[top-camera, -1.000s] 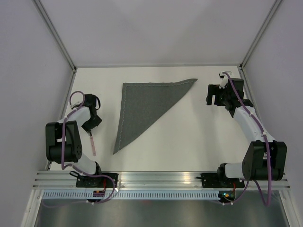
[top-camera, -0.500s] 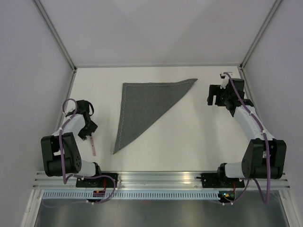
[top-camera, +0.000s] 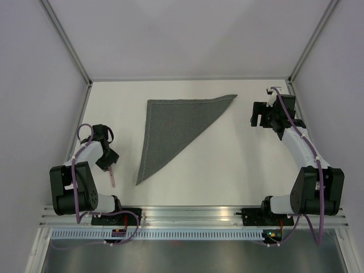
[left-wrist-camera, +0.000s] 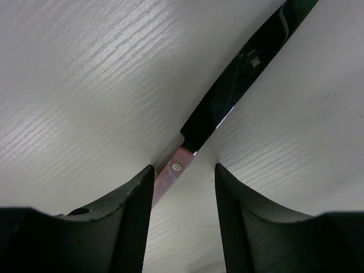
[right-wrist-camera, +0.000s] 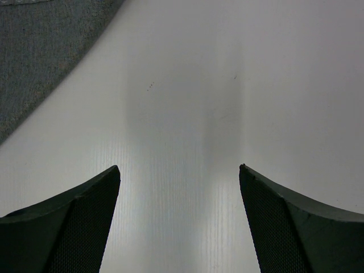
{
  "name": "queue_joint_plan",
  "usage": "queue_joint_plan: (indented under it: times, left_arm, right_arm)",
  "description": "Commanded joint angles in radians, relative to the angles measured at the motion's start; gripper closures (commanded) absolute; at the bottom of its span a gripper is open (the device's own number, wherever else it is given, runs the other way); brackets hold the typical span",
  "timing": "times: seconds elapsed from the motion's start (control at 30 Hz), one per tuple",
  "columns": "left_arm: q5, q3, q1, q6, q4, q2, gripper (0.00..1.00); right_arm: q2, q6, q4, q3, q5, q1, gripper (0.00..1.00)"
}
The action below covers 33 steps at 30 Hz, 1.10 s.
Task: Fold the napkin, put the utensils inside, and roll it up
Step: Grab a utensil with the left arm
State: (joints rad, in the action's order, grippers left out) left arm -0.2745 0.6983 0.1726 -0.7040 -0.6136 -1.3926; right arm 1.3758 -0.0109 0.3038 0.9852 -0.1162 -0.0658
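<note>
- The napkin (top-camera: pixel 170 128) lies flat in the upper middle of the overhead view. It is folded into a triangle, with a long straight edge down its left side, one tip toward the upper right and one toward the lower left. Nothing rests on it, so the fold looks finished and the filling not begun.
- The knife (top-camera: pixel 112 177), the only utensil visible, lies on the table (top-camera: pixel 227 170) at the lower left of the overhead view. It is left of the napkin's lower tip and apart from it. In the left wrist view its dark, mirror-like blade (left-wrist-camera: pixel 239 84) runs to the upper right and its pink handle (left-wrist-camera: pixel 170 176) points to the bottom centre.
- The left gripper (left-wrist-camera: pixel 183 170) is low over the handle with one finger on each side. The fingers are parted and not clamped. The left finger is at or against the handle, and bare table shows between the handle and the right finger.
- The right gripper (right-wrist-camera: pixel 179 170) hangs at the upper right of the overhead view, its fingers spread wide over bare table with nothing between them. The napkin's edge shows in the upper left of its own view.
- Risks:
  - The handle sits off-centre between the fingers, so closing may shove or spin the knife rather than trap it.
  - The knife is thin and flat on a smooth surface, so the pads may ride over it.
  - A grip at the handle's end may let the blade droop or pivot in transit.
  - A low carry could catch the napkin's lower tip and spoil the fold.
</note>
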Motion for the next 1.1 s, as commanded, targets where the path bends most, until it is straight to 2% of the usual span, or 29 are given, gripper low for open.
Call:
queue_joint_plan:
  times: [0.0, 0.57, 0.67, 1.0, 1.07]
  left_arm:
    - [0.067, -0.034, 0.004, -0.046, 0.017, -0.006, 0.48]
    - [0.149, -0.014, 0.004, -0.035, 0.100, -0.117, 0.66]
    - [0.155, -0.006, 0.004, -0.026, 0.115, -0.128, 0.71]
    - [0.153, 0.055, 0.004, 0.064, 0.123, -0.166, 0.98]
    - [0.152, 0.069, 0.004, 0.087, 0.123, -0.163, 0.98]
  right_arm:
    - [0.009, 0.003, 0.003, 0.017, 0.000, -0.006, 0.10]
    - [0.017, 0.002, 0.004, 0.018, -0.003, -0.006, 0.10]
    - [0.019, 0.002, 0.004, 0.018, -0.002, -0.006, 0.10]
    - [0.026, 0.003, 0.006, 0.020, -0.007, -0.006, 0.10]
    - [0.029, 0.003, 0.006, 0.020, -0.008, -0.006, 0.10]
